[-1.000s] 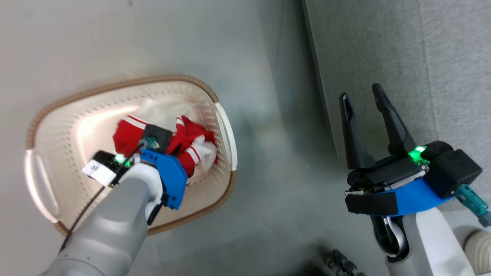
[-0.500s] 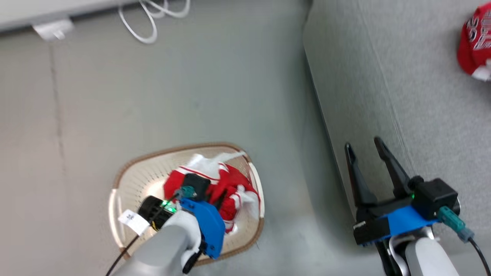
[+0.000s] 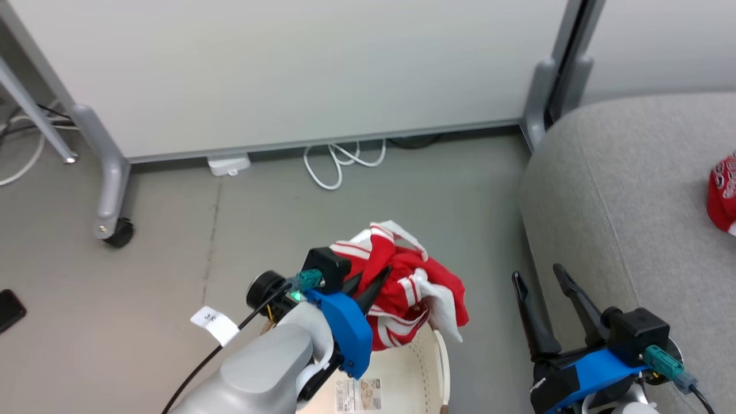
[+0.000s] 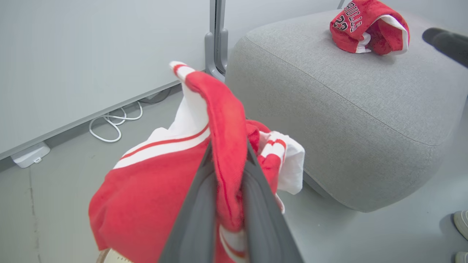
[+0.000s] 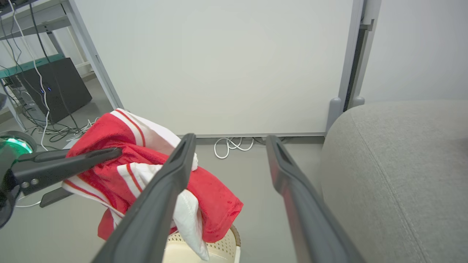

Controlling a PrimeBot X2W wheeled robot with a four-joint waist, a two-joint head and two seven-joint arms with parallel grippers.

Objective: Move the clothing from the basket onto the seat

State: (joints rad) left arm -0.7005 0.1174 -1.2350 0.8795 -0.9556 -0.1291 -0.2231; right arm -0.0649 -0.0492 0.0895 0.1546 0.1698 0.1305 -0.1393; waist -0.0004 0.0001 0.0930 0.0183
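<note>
Clothing (image 3: pixel 422 279) hangs pinched in left tool (image 3: pixel 372 276) above basket (image 3: pixel 424 368).

The head camera looks forward and down from high over the floor (image 3: pixel 172 241) toward a white partition (image 3: pixel 299 75). The left wrist camera, tight behind the left fingers (image 4: pixel 199 212), faces the seat (image 4: pixel 347 109). The right wrist camera looks low along the right fingers (image 5: pixel 153 208) at the partition. All 3 share the seat's corner and the clothing (image 3: pixel 414 276).

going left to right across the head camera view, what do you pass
caster wheel → white plug box → red clothing held by the left gripper → right gripper → second red garment at the right edge
</note>
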